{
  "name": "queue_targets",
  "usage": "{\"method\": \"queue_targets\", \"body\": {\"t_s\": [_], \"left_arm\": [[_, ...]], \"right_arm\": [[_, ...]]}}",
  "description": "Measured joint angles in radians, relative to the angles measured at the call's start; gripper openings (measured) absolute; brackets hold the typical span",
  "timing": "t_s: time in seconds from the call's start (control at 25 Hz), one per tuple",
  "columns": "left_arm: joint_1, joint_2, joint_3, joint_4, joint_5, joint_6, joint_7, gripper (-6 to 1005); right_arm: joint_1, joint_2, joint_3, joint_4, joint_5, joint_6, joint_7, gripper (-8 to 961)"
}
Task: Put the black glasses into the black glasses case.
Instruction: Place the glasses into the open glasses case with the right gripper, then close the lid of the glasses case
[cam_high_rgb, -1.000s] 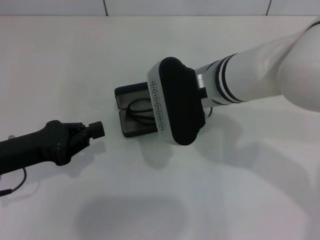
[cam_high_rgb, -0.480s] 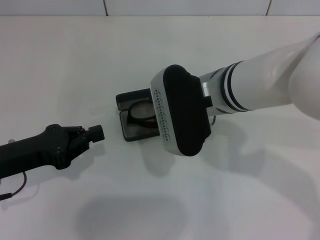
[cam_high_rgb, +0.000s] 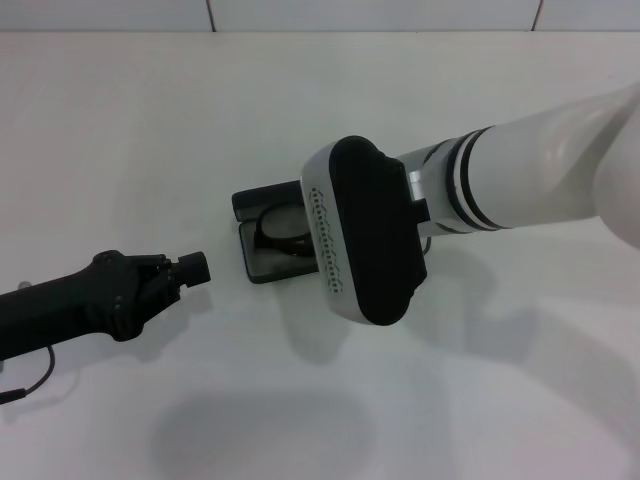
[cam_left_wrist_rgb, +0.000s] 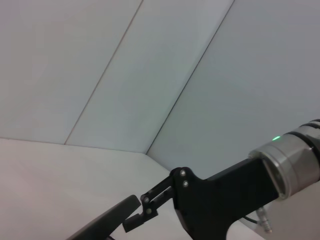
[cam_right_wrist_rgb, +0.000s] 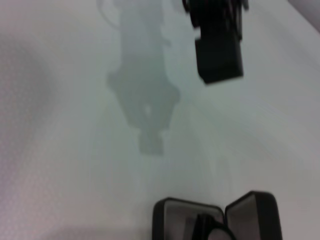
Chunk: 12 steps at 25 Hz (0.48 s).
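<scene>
The black glasses case lies open on the white table, showing its grey lining. The black glasses rest inside it, partly hidden. My right arm's wrist housing hangs over the case's right half and hides the right gripper in the head view. The left wrist view shows that gripper's black body from the side. The right wrist view shows the open case with the glasses in it. My left gripper is shut and empty, low over the table, left of the case.
The left arm lies along the table's left side with a thin cable under it. The left gripper also shows in the right wrist view. A tiled wall runs behind the table.
The right arm has shifted slightly toward the front right, still hiding part of the case with the glasses in it. The left arm has barely moved.
</scene>
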Motion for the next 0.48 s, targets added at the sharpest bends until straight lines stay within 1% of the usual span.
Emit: {"method": "queue_targets", "body": {"t_s": [0.28, 0.36, 0.4, 0.44, 0.48], "left_arm": [[0.001, -0.001, -0.001, 0.000, 0.000, 0.000, 0.001, 4], [0.001, -0.001, -0.005, 0.000, 0.000, 0.000, 0.001, 4], [0.001, -0.001, -0.007, 0.000, -0.001, 0.000, 0.001, 4], [0.001, 0.000, -0.008, 0.002, -0.003, 0.000, 0.002, 5], [0.000, 0.001, -0.009, 0.004, -0.007, 0.000, 0.002, 5]], "right_arm": [[-0.014, 0.000, 0.002, -0.054, 0.037, -0.022, 0.002, 394], [-0.023, 0.000, 0.019, -0.073, 0.054, -0.025, 0.004, 394], [-0.043, 0.000, 0.067, -0.102, 0.094, -0.034, 0.005, 394], [-0.043, 0.000, 0.067, -0.102, 0.094, -0.034, 0.005, 394], [-0.057, 0.000, 0.106, -0.119, 0.118, -0.040, 0.005, 394]]}}
